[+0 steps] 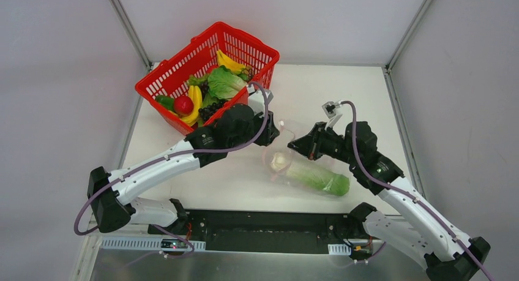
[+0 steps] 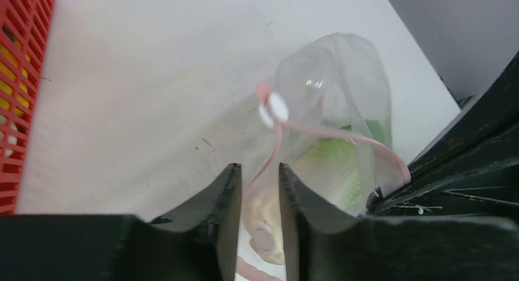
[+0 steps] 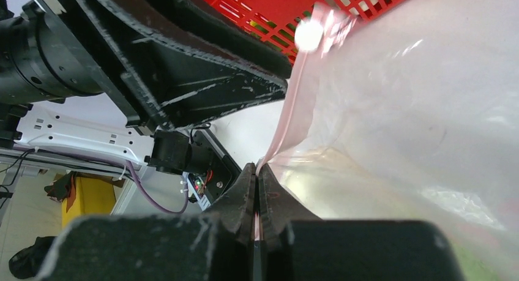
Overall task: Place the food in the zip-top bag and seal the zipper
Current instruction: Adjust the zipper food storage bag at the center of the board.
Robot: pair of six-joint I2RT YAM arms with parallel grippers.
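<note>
Left wrist view shows the left gripper with its jaws narrowly apart and the pink zipper running down between them; whether they pinch it I cannot tell. The right gripper is clamped tight on the mouth edge of the zip-top bag. The bag sits on the table between the two grippers, a long cabbage at least partly inside.

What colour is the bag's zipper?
The zipper is pale pink-red; it shows best in the left wrist view.
</note>
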